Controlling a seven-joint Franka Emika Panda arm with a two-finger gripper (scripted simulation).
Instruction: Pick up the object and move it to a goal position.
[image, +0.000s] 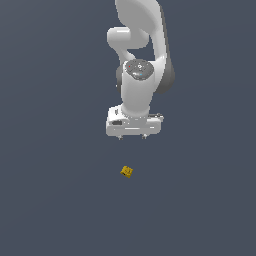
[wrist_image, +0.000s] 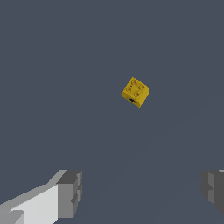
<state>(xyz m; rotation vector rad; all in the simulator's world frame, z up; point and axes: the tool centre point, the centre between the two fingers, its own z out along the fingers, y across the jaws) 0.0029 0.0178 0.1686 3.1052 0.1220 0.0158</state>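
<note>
One white Panda arm fills the upper middle of the exterior view, and we see it hanging over a plain dark grey floor. Below its wrist, the gripper points down with its fingers spread wide and nothing between them. Smallest of all, the yellow-orange studded block lies on the floor beneath the gripper, apart from it, four round studs on one face in the wrist view.

Plain dark slate-grey ground — flat, even light throughout.
</note>
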